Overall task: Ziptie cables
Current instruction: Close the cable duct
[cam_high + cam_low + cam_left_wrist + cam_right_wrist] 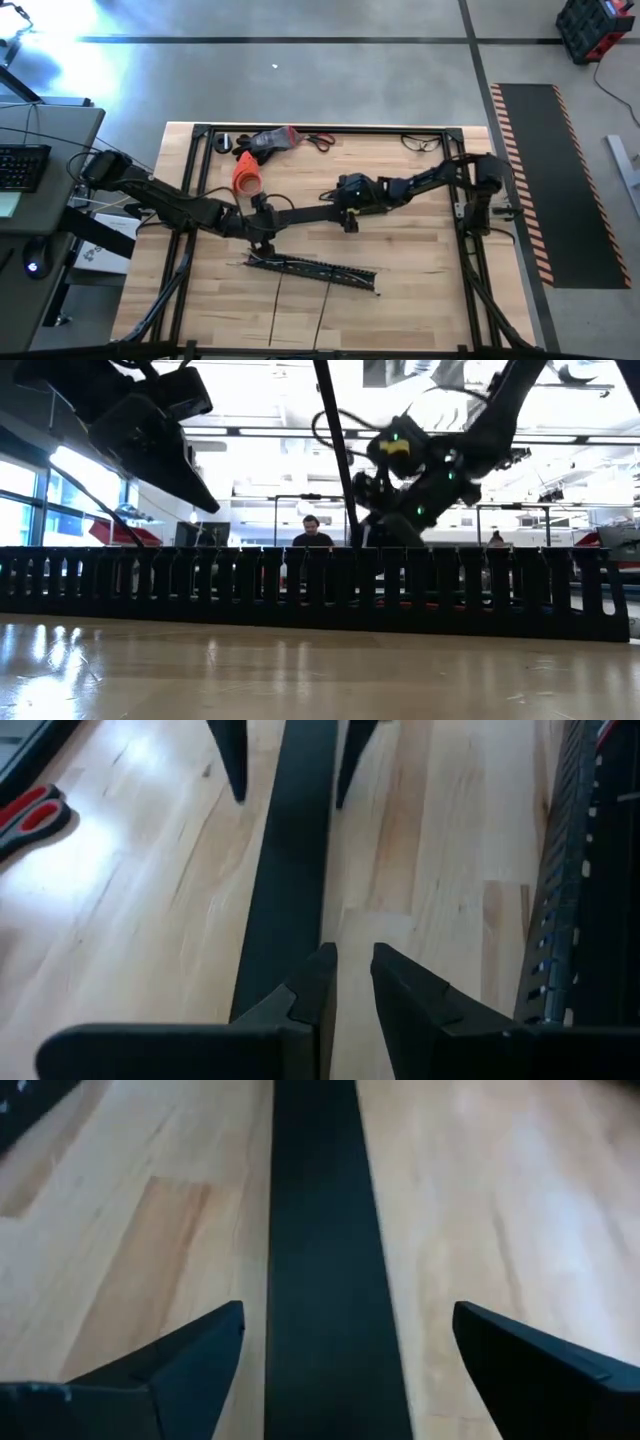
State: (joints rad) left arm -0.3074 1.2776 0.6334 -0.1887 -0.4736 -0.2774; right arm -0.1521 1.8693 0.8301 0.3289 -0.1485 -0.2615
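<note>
The slotted channel [312, 268] lies near the table's front, cables [278, 308] trailing from it. Above the flat black strip [300, 214], the right gripper [340, 1342] straddles it released; the left gripper [345, 982], nearly clenched, grips nothing visible.

You'll find no legible txt, labels, brand marks or nos. in any view. The striped edging on the floor mat [545, 180] is a pattern only, w/o characters.
</note>
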